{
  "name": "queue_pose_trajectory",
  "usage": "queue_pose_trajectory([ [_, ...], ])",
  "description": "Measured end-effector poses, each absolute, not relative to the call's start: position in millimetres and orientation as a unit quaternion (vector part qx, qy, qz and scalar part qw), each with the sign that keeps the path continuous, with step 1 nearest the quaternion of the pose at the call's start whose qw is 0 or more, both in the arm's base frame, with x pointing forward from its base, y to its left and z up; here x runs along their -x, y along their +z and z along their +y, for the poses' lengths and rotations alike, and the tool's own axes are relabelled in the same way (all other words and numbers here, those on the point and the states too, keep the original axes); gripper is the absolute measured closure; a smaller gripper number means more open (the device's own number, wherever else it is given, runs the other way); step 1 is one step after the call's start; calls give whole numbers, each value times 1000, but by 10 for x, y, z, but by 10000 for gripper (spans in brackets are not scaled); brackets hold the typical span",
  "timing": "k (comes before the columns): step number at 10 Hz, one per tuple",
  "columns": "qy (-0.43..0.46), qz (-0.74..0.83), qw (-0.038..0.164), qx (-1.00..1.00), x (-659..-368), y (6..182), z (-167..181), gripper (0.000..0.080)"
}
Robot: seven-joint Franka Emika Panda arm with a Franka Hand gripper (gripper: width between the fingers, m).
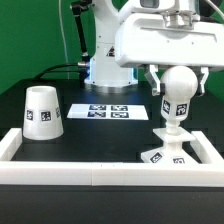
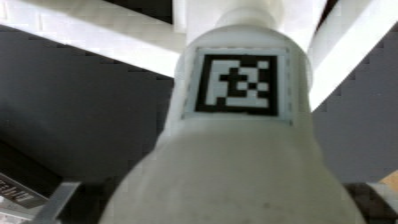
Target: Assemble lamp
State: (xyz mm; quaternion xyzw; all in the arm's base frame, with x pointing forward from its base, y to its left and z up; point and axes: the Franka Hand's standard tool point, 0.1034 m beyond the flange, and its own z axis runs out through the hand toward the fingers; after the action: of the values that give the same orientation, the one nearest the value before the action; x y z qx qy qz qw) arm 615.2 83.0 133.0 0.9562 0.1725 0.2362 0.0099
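The white ball-shaped bulb stands upright with its stem in the small square tagged base at the exterior view's right. My gripper comes down from above, its jaws shut on either side of the bulb's ball. In the wrist view the bulb fills the picture with one square tag on it, and my gripper hugs its wide end. The conical shade stands mouth down, apart, at the exterior view's left.
The marker board lies flat behind the middle of the dark table. The white rail frame runs along the front and both sides, close to the base. The arm's white pedestal stands at the back.
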Motion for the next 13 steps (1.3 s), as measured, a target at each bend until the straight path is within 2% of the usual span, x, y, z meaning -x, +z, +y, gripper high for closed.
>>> queue_pose_trajectory([
  [5, 232, 176, 9, -957, -6114, 1275, 866, 223],
  [7, 238, 179, 12, -955, -6082, 1202, 832, 223],
  [13, 307, 171, 21, -936, -5950, 1131, 859, 223],
])
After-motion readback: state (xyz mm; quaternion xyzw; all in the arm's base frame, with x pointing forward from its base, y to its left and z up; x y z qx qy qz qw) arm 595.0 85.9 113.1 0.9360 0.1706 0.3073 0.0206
